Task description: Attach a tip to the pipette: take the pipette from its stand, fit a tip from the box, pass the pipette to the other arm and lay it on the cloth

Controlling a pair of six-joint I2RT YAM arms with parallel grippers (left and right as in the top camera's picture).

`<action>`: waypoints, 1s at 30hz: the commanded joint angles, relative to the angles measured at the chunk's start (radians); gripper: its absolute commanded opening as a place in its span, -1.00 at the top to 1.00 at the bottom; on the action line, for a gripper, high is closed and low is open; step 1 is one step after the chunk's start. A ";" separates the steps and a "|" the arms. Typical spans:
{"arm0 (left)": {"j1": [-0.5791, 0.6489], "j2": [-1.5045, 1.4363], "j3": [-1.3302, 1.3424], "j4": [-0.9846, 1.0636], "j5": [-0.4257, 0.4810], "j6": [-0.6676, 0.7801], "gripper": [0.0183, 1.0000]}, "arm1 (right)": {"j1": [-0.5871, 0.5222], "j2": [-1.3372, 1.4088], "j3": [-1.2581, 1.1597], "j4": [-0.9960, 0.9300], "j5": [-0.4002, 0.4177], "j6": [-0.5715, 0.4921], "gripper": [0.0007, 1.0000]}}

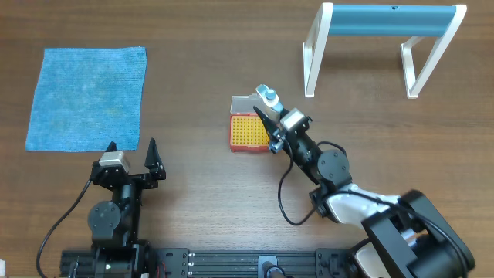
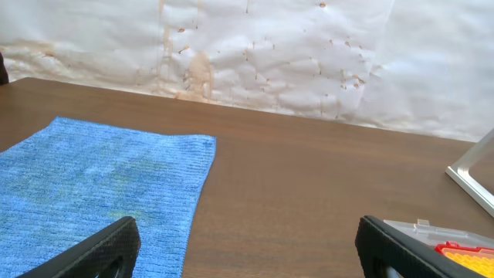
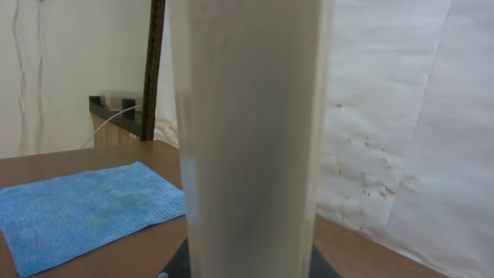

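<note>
Top view: right gripper [image 1: 268,128] sits centre frame, clamped on the pipette [image 1: 268,96], whose white and blue head sticks out toward the top of the frame. It overlaps the right edge of the tip box [image 1: 245,133]. Box has a yellow rack and its clear lid is flipped open behind it. Can't tell pipette height over the box, and its lower end is hidden by the gripper. Stand [image 1: 386,19], white frame with a blue bar, is upper right, well apart from the gripper. Cloth [image 1: 86,99] lies flat in the upper left. Left gripper [image 1: 131,147] is lower left, just below the cloth's lower right corner, jaws spread wide, holding nothing. Brown table [image 1: 201,62] under everything.

Left wrist: both black fingers [image 2: 93,251] far apart at the bottom corners. Cloth takes up the left side, bare table in the middle. A corner of the tip box [image 2: 455,245] shows lower right and a stand leg [image 2: 475,177] is at the right edge. White papered wall [image 2: 309,54] behind.

Right wrist: the pipette body [image 3: 247,131] stands upright right in front of the lens and blocks the centre. The cloth [image 3: 85,208] is lower left beyond it, with the wall on the right.
</note>
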 commanded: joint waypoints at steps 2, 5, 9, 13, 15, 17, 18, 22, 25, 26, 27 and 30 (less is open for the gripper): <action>0.000 -0.006 -0.002 -0.005 -0.005 0.010 -0.81 | 0.051 0.146 0.127 0.012 -0.010 0.011 0.85; 0.000 -0.006 -0.002 -0.005 -0.005 0.010 -0.81 | 0.068 0.184 0.157 0.011 -0.010 0.011 0.85; 0.000 -0.006 -0.002 -0.005 -0.005 0.010 -0.81 | 0.074 0.227 0.158 0.012 -0.010 0.011 0.86; 0.000 -0.006 -0.002 -0.005 -0.005 0.010 -0.80 | 0.077 0.269 0.158 0.012 -0.010 0.011 0.85; 0.000 -0.006 -0.002 -0.005 -0.005 0.010 -0.81 | 0.077 0.272 0.158 0.011 -0.010 0.011 0.85; 0.000 -0.006 -0.002 -0.005 -0.005 0.010 -0.81 | 0.077 0.280 0.158 0.011 -0.010 0.012 0.85; 0.000 -0.006 -0.002 -0.005 -0.005 0.010 -0.81 | 0.077 0.286 0.158 0.011 -0.010 0.018 0.85; 0.000 -0.006 -0.002 -0.005 -0.005 0.010 -0.80 | 0.076 0.321 0.158 0.013 -0.010 0.101 0.85; 0.000 -0.006 -0.002 -0.005 -0.005 0.010 -0.80 | 0.076 0.321 0.158 0.013 -0.010 0.101 0.85; 0.000 -0.006 -0.002 -0.005 -0.005 0.010 -0.81 | 0.076 0.321 0.160 0.013 -0.010 0.101 0.85; 0.000 -0.006 -0.002 -0.005 -0.005 0.010 -0.81 | 0.074 0.321 0.165 0.013 -0.010 0.102 0.85; 0.000 -0.006 -0.002 -0.005 -0.005 0.010 -0.81 | 0.073 0.322 0.188 0.013 -0.010 0.102 0.85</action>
